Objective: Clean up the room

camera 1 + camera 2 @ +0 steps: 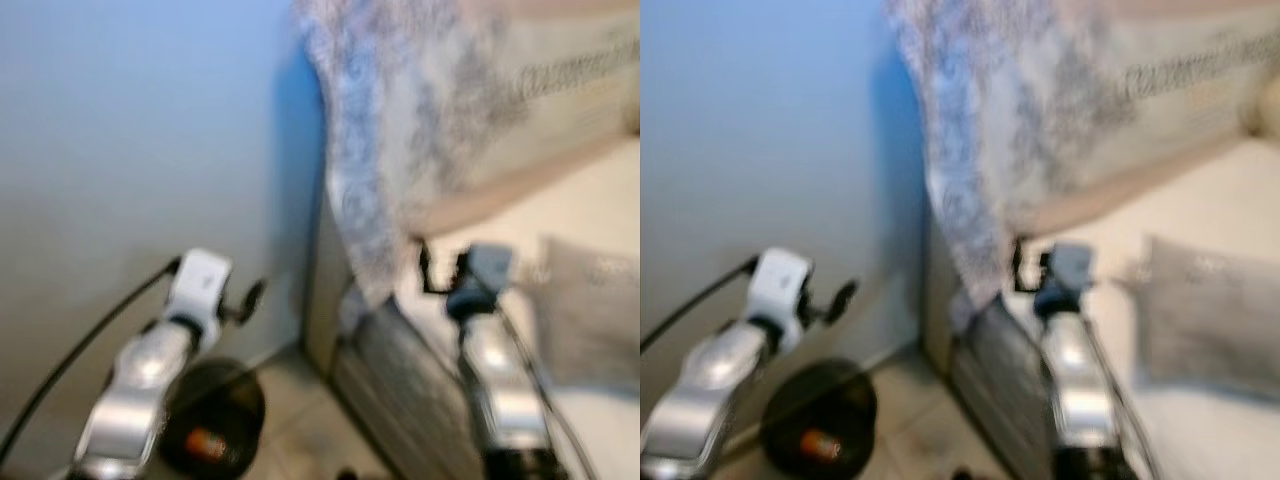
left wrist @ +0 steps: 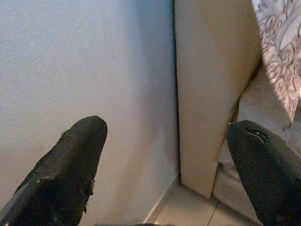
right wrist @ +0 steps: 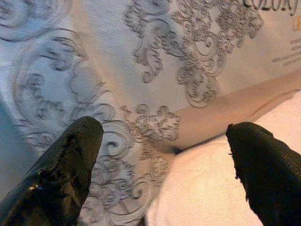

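A pale cloth with a grey swirl pattern (image 1: 400,130) hangs down over the head end of a bed (image 1: 590,200). My right gripper (image 1: 425,262) is raised just in front of the cloth's lower edge, over the bed's corner. In the right wrist view its fingers (image 3: 70,155) stand open, with the cloth (image 3: 141,56) close ahead and nothing between them. My left gripper (image 1: 250,295) is held up near the blue-grey wall (image 1: 130,150), open and empty. The left wrist view looks along its fingers (image 2: 75,160) at the gap between wall and beige bed panel (image 2: 211,94). The head views are blurred.
A grey pillow (image 1: 590,310) lies on the bed at the right. On the tiled floor by the wall sits a round black container (image 1: 215,400) with something orange (image 1: 205,442) in it. A black cable (image 1: 70,360) runs along my left arm.
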Available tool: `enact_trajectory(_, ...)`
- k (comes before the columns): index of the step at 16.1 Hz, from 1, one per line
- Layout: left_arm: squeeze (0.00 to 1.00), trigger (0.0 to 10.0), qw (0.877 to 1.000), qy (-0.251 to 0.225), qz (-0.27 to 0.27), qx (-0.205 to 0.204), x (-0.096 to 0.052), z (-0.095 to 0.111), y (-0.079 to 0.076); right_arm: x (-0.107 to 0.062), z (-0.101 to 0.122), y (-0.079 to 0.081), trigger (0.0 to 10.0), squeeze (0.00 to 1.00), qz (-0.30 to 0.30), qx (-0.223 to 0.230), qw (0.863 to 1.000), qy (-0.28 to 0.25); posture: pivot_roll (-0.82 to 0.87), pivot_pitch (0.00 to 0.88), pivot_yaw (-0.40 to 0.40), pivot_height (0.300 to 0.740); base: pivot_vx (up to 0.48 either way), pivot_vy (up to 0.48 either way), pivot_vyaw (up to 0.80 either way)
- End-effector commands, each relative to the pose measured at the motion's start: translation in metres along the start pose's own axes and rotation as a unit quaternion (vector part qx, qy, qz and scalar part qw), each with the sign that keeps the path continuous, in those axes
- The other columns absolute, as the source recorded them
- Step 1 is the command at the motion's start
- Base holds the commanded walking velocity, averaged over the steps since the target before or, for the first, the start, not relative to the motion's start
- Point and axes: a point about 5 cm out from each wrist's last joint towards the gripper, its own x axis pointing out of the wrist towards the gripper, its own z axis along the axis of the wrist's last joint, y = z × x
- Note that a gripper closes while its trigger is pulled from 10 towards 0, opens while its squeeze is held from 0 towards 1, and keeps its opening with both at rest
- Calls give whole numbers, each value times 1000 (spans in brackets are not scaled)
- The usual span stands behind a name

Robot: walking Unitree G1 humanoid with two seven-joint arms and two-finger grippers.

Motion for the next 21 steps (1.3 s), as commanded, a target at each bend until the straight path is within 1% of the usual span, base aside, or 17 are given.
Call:
enact_trajectory(1,0,10000,1000,-9,-1,8,1,6,1,1,3,-10,10000,1000,-19,1,1000,-3,151,0,-7,740,0,0,-800)
enact_trajectory(2,0,10000,1000,-10,-1,13,1,7,2,1,4,-11,10000,1000,-25,5,1000,-4,151,0,-7,740,0,0,-800)
enact_trajectory(3,0,10000,1000,-14,6,24,4,11,5,3,1,-9,10000,1000,-25,10,1000,7,157,0,-12,740,0,0,-800)
enact_trajectory(4,0,10000,1000,-14,7,25,4,11,5,3,0,-8,10000,1000,-22,11,1000,9,155,0,-8,740,0,0,-800)
enact_trajectory(5,0,10000,1000,-15,6,22,6,12,6,2,1,-2,10000,1000,2,5,1000,10,143,0,3,740,0,0,-800)
enact_trajectory(6,0,10000,1000,-16,5,21,7,12,6,2,2,0,10000,1000,7,-4,1000,5,136,0,5,740,0,0,-800)
enact_trajectory(8,0,10000,1000,-17,5,18,8,12,5,3,3,-2,10000,1000,-8,-21,1000,6,125,0,6,740,0,0,-800)
enact_trajectory(10,0,10000,1000,-16,-1,15,7,10,-1,2,3,-5,10000,1000,-12,-18,1000,10,127,0,2,740,0,0,-800)
enact_trajectory(11,0,10000,1000,-15,-1,16,6,10,-1,2,2,-5,10000,1000,-13,-9,1000,14,135,0,2,740,0,0,-800)
enact_trajectory(13,0,10000,1000,-18,2,14,6,12,0,3,2,-2,10000,1000,-7,40,999,15,143,0,7,740,0,0,-800)
enact_trajectory(15,0,10000,1000,-23,4,10,6,14,2,4,5,1,10000,1000,-3,35,999,7,153,0,4,740,0,0,-800)
enact_trajectory(16,0,10000,999,-30,8,7,6,17,4,3,3,2,10000,1000,-3,35,999,13,156,0,6,740,0,0,-800)
enact_trajectory(18,0,10000,999,-32,18,12,7,18,6,2,1,1,10000,1000,-8,33,999,21,148,0,4,740,0,0,-800)
enact_trajectory(19,0,10000,999,-36,28,-1,7,17,7,3,2,1,10000,1000,-1,20,1000,20,140,0,4,740,0,0,-800)
enact_trajectory(20,0,10000,999,-39,32,-6,7,17,8,3,2,2,10000,439,5,15,1000,22,140,0,4,740,0,0,-444)
enact_trajectory(21,0,10000,998,-43,34,-11,7,17,8,5,4,4,10000,0,15,12,1000,22,140,0,4,740,0,0,0)
